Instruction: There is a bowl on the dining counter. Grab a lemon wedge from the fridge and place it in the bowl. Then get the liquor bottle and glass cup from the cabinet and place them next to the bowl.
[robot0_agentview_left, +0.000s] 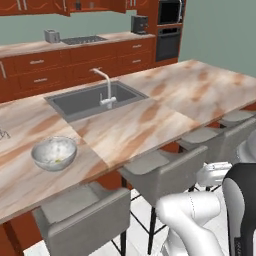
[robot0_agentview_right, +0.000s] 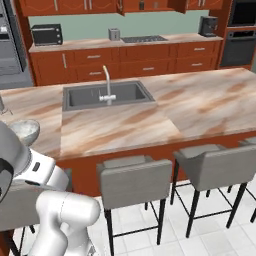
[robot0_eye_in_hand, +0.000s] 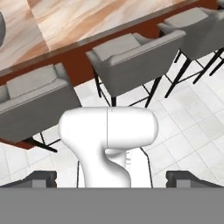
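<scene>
A speckled grey bowl (robot0_agentview_left: 54, 152) stands on the marble dining counter (robot0_agentview_left: 150, 117) near its front edge, left of the sink. A small yellowish piece, the lemon wedge (robot0_agentview_left: 59, 161), lies inside it. In the right base view the bowl (robot0_agentview_right: 26, 131) peeks out from behind my white arm. My gripper (robot0_eye_in_hand: 117, 178) is held back from the counter, over the floor and stools, pointing down. Its fingertips (robot0_eye_in_hand: 41, 178) stand wide apart, open, holding nothing. The liquor bottle and glass cup are not clearly in view; something glassy just shows at the far left edge of both base views. Wooden wall cabinets (robot0_agentview_right: 100, 5) run along the back wall.
Grey stools (robot0_agentview_left: 165, 172) line the counter's near side between me and the top. A sink (robot0_agentview_right: 107, 95) with a faucet (robot0_agentview_left: 106, 85) sits mid-counter. The back counter carries a toaster (robot0_agentview_left: 51, 36), a cooktop (robot0_agentview_right: 144, 38) and a coffee machine (robot0_agentview_left: 139, 24); ovens (robot0_agentview_left: 169, 30) stand at right.
</scene>
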